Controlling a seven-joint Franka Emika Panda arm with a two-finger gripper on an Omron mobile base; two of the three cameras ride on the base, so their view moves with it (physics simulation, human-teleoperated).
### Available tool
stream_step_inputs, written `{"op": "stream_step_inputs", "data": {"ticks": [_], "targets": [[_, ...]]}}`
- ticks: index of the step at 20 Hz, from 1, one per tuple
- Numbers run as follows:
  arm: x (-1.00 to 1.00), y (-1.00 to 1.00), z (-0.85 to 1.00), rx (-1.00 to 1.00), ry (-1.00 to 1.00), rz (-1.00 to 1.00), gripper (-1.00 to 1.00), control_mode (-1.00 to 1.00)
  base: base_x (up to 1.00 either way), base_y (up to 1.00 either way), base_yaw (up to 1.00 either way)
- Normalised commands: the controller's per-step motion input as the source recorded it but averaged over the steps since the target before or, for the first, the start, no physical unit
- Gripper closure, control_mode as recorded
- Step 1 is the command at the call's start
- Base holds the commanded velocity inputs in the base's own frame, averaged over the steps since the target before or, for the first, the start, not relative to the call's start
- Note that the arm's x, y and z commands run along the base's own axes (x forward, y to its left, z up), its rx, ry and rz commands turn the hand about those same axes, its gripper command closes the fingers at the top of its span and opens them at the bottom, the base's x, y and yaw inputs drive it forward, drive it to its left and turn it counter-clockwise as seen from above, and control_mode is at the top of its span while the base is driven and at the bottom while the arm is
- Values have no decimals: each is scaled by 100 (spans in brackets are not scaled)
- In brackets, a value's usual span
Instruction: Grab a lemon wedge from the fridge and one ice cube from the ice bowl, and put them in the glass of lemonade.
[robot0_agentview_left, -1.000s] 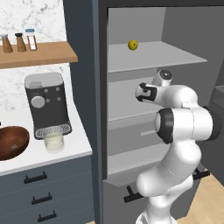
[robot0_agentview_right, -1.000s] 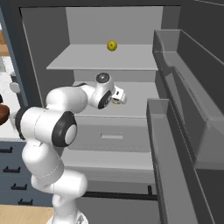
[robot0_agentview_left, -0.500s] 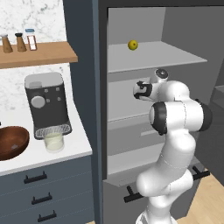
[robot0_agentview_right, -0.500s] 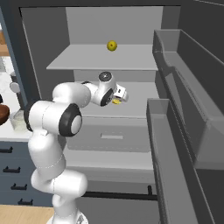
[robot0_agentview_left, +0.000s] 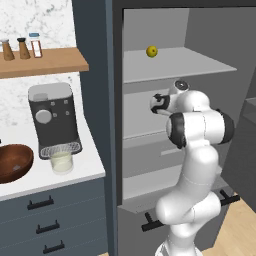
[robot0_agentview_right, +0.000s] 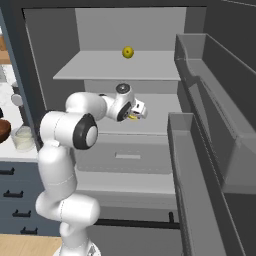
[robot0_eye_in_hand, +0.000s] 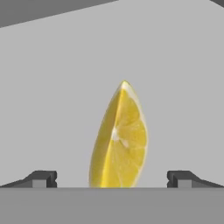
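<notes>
Gripper (robot0_eye_in_hand: 112, 177) now nearer lemon wedge (robot0_eye_in_hand: 119, 138) — jaws wide.

A whole lemon (robot0_agentview_left: 151, 51) sits near the back of an upper shelf. A coffee machine (robot0_agentview_left: 54, 119) stands on the white counter (robot0_agentview_left: 85, 167). Three shakers (robot0_agentview_left: 20, 47) line the wooden wall shelf (robot0_agentview_left: 55, 62) near its left end.

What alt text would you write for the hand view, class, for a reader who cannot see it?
A bright yellow lemon wedge lies on a plain grey fridge shelf, centred between the open gripper's two dark fingertips, which do not touch it.
</notes>
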Motion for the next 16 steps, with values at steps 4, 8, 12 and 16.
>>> {"op": "stream_step_inputs", "data": {"ticks": [4, 8, 12, 16], "targets": [[17, -3, -3, 0, 1, 0, -100, -100, 0, 0, 0], [28, -3, 1, 1, 1, -1, -100, -100, 0, 0, 0], [32, -11, 0, 4, 4, -1, -100, -100, 0, 0, 0], [22, -15, 0, 4, 5, -1, -100, -100, 0, 0, 0]]}}
